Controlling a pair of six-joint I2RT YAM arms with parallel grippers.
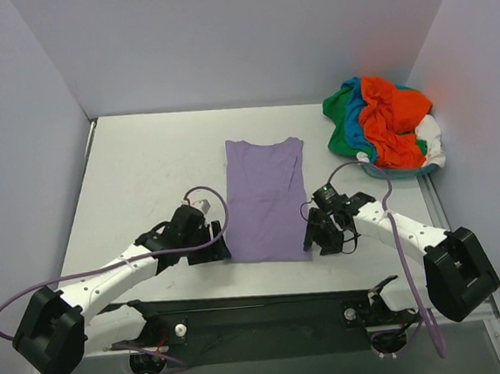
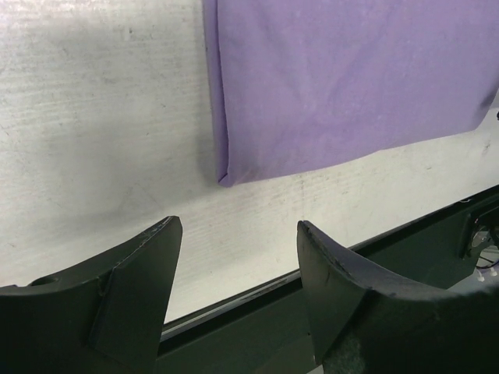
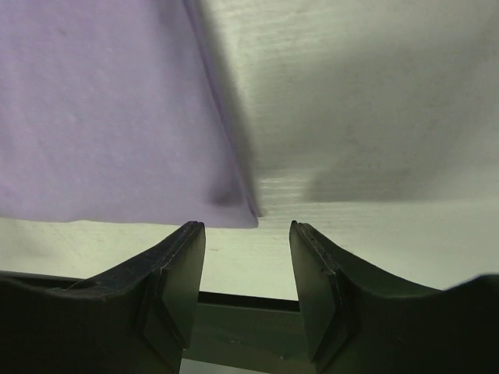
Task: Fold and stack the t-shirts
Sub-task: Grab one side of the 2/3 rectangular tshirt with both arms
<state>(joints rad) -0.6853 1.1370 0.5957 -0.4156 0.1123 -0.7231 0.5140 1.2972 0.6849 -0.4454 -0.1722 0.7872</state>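
Observation:
The lavender-purple t-shirt (image 1: 267, 196) lies flat in the middle of the table, folded lengthwise into a long strip. Its near left corner shows in the left wrist view (image 2: 343, 78), its near right corner in the right wrist view (image 3: 109, 117). My left gripper (image 1: 217, 252) is open and empty beside the near left corner. My right gripper (image 1: 316, 236) is open and empty beside the near right corner. The orange-red (image 1: 390, 118), green, teal-blue and white t-shirts lie in a crumpled pile at the far right.
The pile rests in a shallow bowl-like container (image 1: 389, 171) at the table's right edge. The table's dark front rail (image 1: 270, 312) runs just on the near side of both grippers. White walls enclose the table on three sides.

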